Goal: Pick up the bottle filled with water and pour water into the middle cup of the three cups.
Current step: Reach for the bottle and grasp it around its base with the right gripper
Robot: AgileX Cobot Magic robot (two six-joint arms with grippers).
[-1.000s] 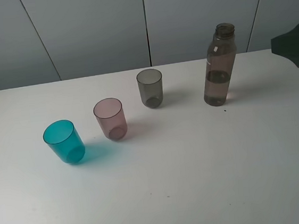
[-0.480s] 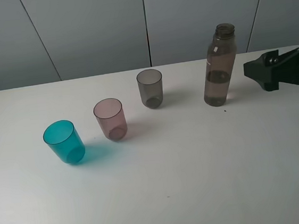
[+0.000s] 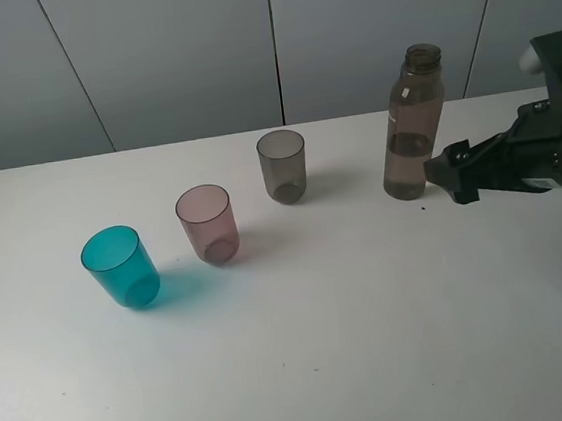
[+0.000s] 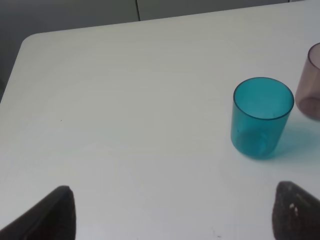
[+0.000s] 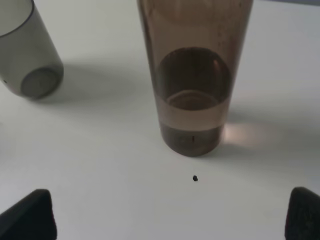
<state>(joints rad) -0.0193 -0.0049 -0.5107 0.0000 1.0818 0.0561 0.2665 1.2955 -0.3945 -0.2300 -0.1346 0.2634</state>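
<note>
The smoky brown bottle (image 3: 412, 121) stands upright and uncapped at the back right of the white table (image 3: 355, 343), holding some water. The three cups form a diagonal row: teal (image 3: 119, 266), the pale pink middle cup (image 3: 206, 223) and grey (image 3: 282, 165). My right gripper (image 3: 451, 181) is open just right of the bottle's base, apart from it. The right wrist view shows the bottle (image 5: 195, 85) straight ahead between the spread fingertips (image 5: 27, 217), with the grey cup (image 5: 25, 55) beside it. My left gripper (image 4: 172, 215) is open, with the teal cup (image 4: 261, 117) ahead of it.
A small dark speck (image 5: 195, 178) lies on the table just in front of the bottle. Grey wall panels (image 3: 273, 40) rise behind the table's far edge. The pink cup's edge (image 4: 311, 82) shows past the teal one in the left wrist view.
My right arm has come in from the right edge, moving left and lower toward the bottle's base. The bottle and cups have not moved.
</note>
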